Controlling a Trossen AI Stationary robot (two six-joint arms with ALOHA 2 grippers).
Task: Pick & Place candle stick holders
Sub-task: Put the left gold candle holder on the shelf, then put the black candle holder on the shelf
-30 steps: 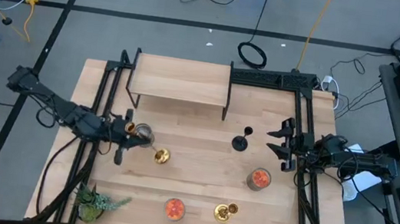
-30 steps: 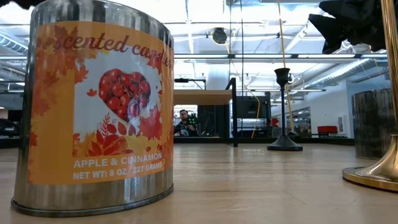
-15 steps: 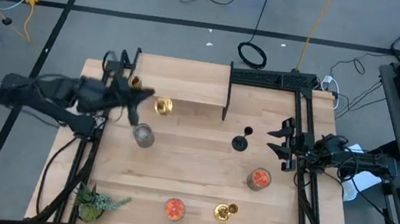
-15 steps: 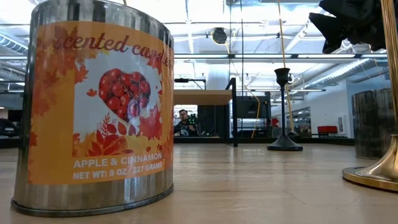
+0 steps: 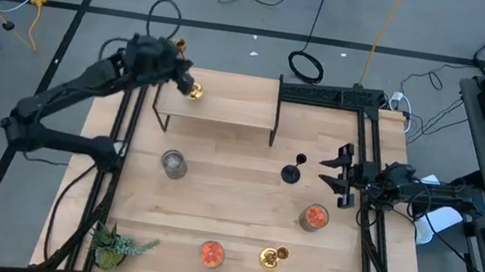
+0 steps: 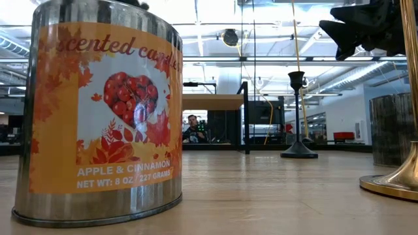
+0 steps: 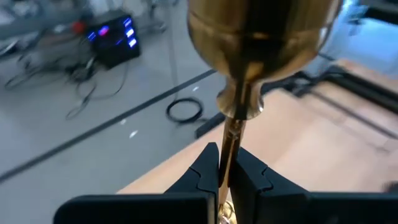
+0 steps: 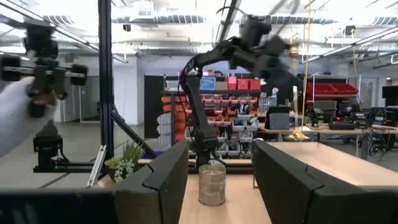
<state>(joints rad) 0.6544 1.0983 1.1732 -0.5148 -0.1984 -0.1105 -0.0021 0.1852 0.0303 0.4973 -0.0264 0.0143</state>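
left gripper (image 7: 225, 177) clamps gold candlestick (image 5: 195, 90) over shelf's (image 5: 228, 106) left edge.

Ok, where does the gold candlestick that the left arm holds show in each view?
High view: gold candlestick over the wooden shelf's left end.
Low view: not in it.
Left wrist view: centre, stem pinched in the left claw.
Right wrist view: thin gold stem far off, above the shelf.
Shared landmark: the wooden shelf.

Wooden table (image 5: 233, 210) with candle tins, two candlesticks, plant, small shelf.
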